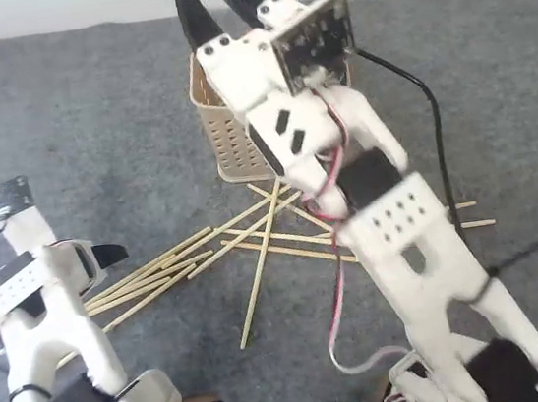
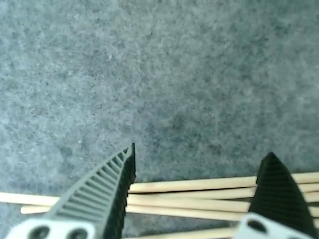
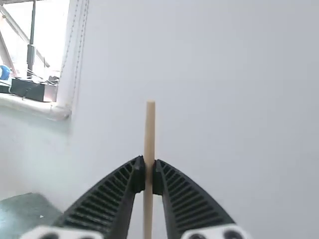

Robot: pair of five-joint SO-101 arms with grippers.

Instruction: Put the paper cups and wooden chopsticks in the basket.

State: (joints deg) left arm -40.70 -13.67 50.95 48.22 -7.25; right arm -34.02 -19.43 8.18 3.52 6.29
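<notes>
one chopstick [image 3: 149, 127] stands pinched in the right gripper [image 3: 148, 172], its arm over the basket [image 1: 224, 137]; next, i judge, tip the stick down inside and release. the left gripper [image 2: 201, 151] gapes wide over loose chopsticks [image 2: 199, 198] on the grey mat [image 2: 149, 74].

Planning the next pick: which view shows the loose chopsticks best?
High view: the whole scatter of loose chopsticks by the basket. Left wrist view: a stretch of several at the open left pincer. Right wrist view: a clamped chopstick.

Low, wide-splayed left tool [image 2: 201, 151]; raised right tool [image 3: 149, 160] pinched on a chopstick [image 3: 149, 124].
</notes>
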